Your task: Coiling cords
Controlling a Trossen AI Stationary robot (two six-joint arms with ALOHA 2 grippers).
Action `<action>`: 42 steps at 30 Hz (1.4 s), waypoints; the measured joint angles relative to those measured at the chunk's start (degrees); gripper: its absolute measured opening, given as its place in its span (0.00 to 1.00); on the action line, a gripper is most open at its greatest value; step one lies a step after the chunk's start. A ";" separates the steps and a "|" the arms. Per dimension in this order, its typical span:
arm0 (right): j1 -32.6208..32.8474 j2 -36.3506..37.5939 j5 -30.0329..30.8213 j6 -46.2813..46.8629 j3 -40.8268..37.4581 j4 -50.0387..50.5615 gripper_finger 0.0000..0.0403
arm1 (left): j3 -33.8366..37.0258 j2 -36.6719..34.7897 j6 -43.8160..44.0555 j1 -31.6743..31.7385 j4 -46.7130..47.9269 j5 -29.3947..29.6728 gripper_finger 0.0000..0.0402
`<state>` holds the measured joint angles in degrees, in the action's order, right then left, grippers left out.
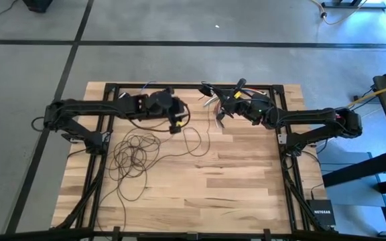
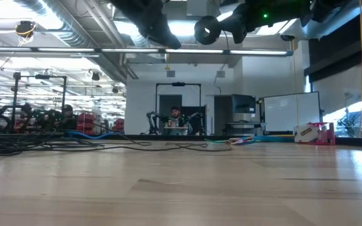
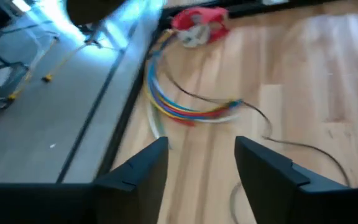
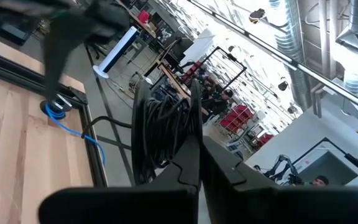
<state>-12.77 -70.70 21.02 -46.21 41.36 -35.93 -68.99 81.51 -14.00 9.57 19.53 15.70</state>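
Between my left jaws (image 3: 201, 171), standing half open and holding nothing, I see bare counter (image 3: 328, 68). My right jaws (image 4: 194, 143) are pinched shut on a spool of cord. More cords (image 1: 136, 154) lie loose below my left arm. Next, I think, I must reach across to the spool. Where the cord ends is hard to see.

The cords (image 1: 138, 155) are thin and dark brown-black against the table (image 1: 233, 181), whose planks run in pale and honey-toned strips of wood grain. A bundle of wires (image 3: 185, 109) shows blue, yellow, red and white strands. Both arms are matte black. The floor (image 1: 32, 60) is grey, crossed by dark lines. A yellow cable (image 1: 344, 15) lies on it.
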 joint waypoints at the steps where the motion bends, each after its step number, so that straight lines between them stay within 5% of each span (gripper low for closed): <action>1: -0.01 0.00 -0.02 -0.01 0.00 -0.01 0.02 | -0.82 -0.30 0.00 0.54 1.34 0.54 0.47; 7: 0.02 0.00 -0.71 -0.03 0.00 -0.48 0.02 | -2.75 -1.35 -1.17 3.31 3.06 0.55 0.51; 18: 0.02 0.00 -1.09 0.19 0.00 -0.61 0.02 | 14.18 3.29 0.13 10.04 -39.00 -24.49 0.51; 29: 0.04 0.02 -1.11 -0.16 -0.02 -1.54 0.02 | 12.06 18.07 -1.71 12.03 -51.28 -24.54 0.51; 42: 0.04 0.02 -1.55 -0.18 -0.02 -0.95 0.02 | 6.49 24.27 -1.41 12.03 -53.71 -24.39 0.46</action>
<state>-12.73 -70.67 19.46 -46.39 41.34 -36.88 -62.50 105.78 -15.41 21.61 -34.18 -8.69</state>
